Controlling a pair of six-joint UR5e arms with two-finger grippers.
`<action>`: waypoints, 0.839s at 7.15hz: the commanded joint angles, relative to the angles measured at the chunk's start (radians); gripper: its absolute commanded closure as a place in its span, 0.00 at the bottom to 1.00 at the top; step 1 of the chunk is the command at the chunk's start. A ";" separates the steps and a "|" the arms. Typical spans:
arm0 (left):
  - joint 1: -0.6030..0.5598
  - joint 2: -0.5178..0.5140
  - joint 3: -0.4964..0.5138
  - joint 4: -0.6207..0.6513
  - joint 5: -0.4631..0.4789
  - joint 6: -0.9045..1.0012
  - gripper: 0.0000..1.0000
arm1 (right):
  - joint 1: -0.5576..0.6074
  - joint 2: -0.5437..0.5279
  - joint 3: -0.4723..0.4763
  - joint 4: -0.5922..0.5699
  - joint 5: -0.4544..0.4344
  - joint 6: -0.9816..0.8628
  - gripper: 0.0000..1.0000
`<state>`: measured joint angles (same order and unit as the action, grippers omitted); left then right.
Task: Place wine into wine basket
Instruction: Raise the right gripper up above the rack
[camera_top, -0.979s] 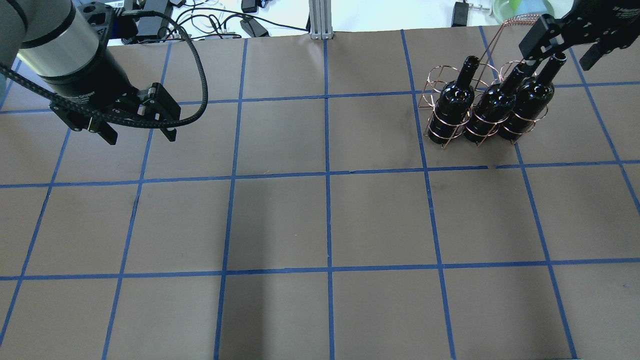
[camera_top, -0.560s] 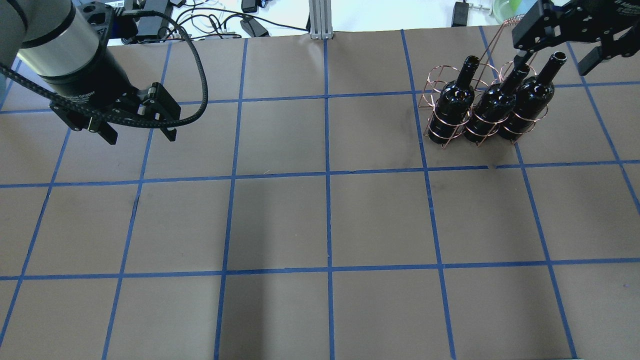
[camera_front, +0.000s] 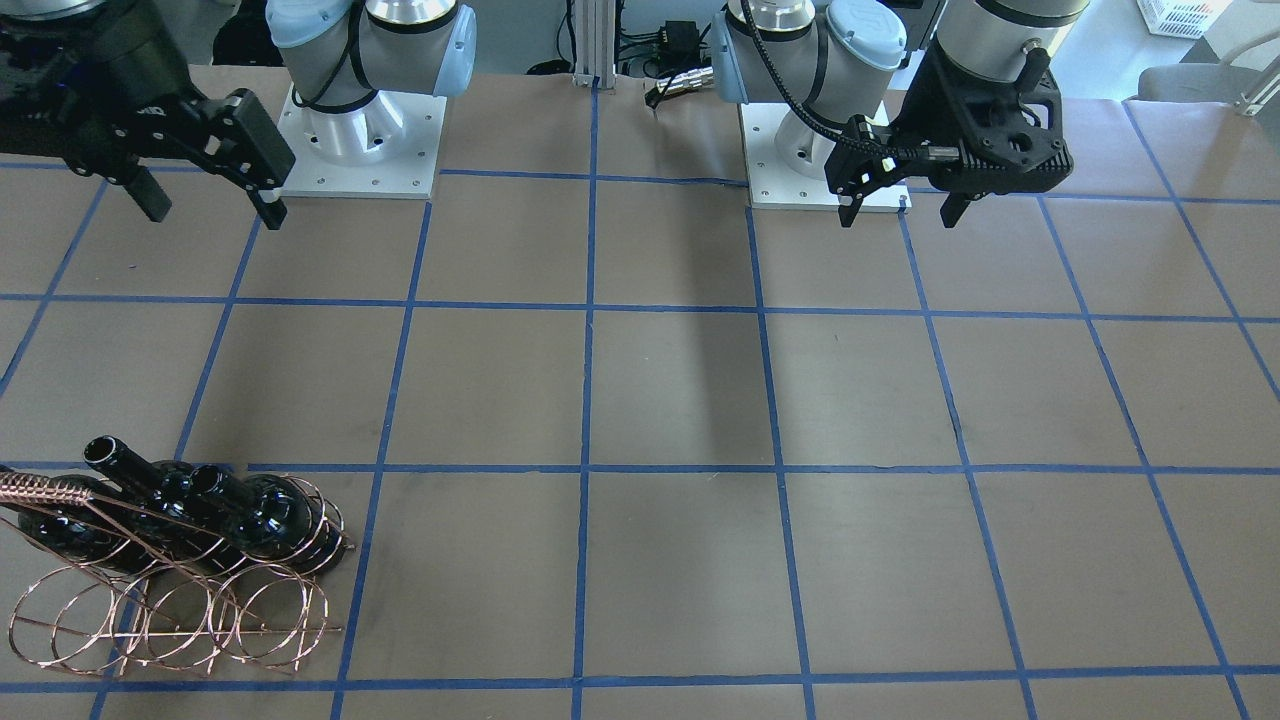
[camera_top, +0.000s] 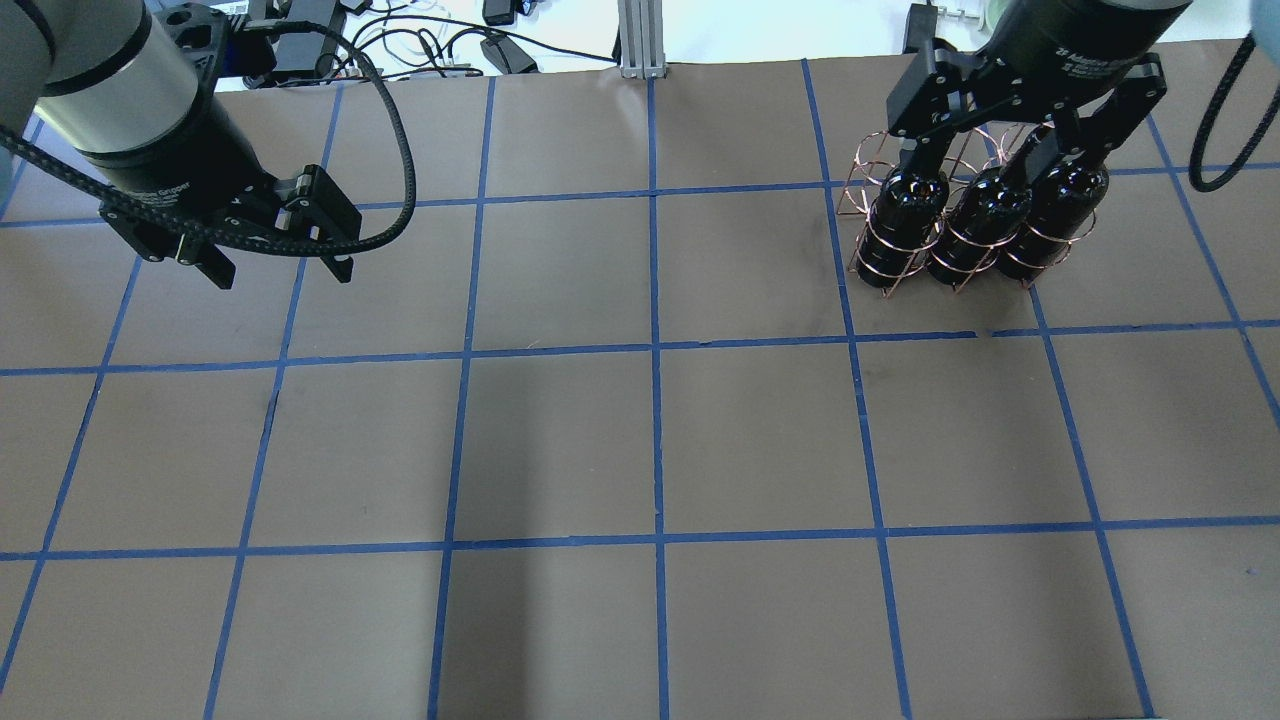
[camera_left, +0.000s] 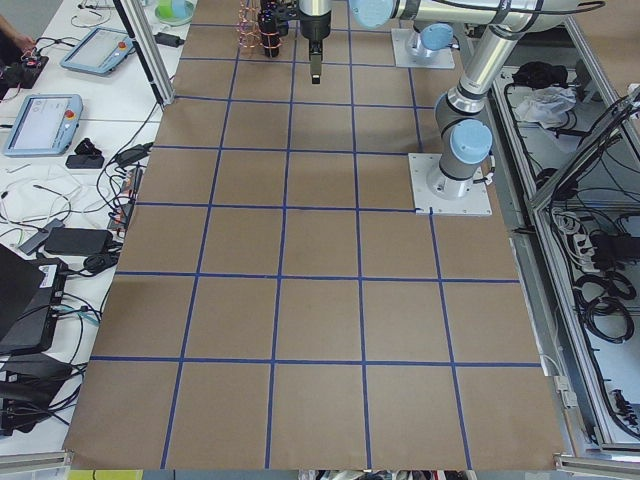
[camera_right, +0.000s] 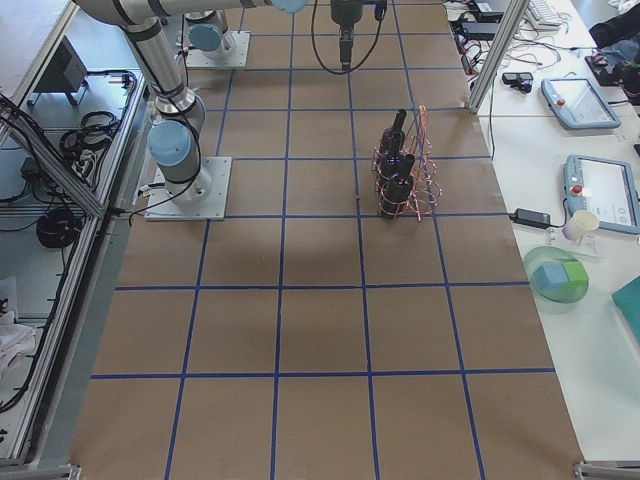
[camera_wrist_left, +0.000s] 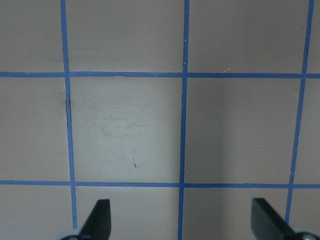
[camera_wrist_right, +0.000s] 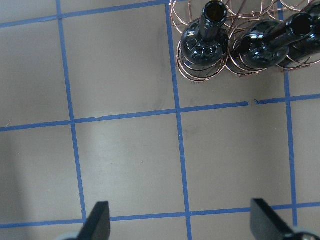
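Note:
Three dark wine bottles stand side by side in the front row of the copper wire wine basket (camera_top: 862, 178) at the far right of the table: one on the left (camera_top: 905, 215), one in the middle (camera_top: 985, 225), one on the right (camera_top: 1060, 215). My right gripper (camera_top: 1005, 155) is open and empty, high above the bottles and touching none. In its wrist view the bottles (camera_wrist_right: 205, 45) and basket (camera_wrist_right: 200, 75) sit at the top, beyond the fingers (camera_wrist_right: 97, 220). My left gripper (camera_top: 280, 270) is open and empty above the far left of the table.
The basket's back row of loops (camera_front: 170, 625) holds nothing; its twisted handle (camera_front: 40, 488) rises above the bottles. The brown table (camera_top: 650, 440) has blue tape grid lines. Cables and devices (camera_top: 430, 45) lie past the far edge. The left wrist view shows only table (camera_wrist_left: 125, 125).
My right gripper, open and empty high above the table a second ago, has risen slightly and moved left, back over the bottles. The bottles, basket and left arm stayed still.

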<state>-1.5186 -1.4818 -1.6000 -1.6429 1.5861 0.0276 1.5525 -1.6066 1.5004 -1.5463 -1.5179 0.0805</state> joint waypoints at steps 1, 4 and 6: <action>0.000 0.000 0.000 0.000 0.000 0.000 0.00 | 0.029 0.002 0.044 -0.014 -0.048 0.056 0.00; 0.000 0.000 -0.002 0.000 0.000 -0.001 0.00 | 0.029 -0.009 0.043 -0.009 -0.110 0.042 0.00; 0.000 0.000 -0.002 0.000 0.000 -0.001 0.00 | 0.027 -0.006 0.043 -0.008 -0.110 0.042 0.00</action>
<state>-1.5186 -1.4818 -1.6014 -1.6429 1.5861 0.0269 1.5806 -1.6127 1.5431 -1.5552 -1.6253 0.1233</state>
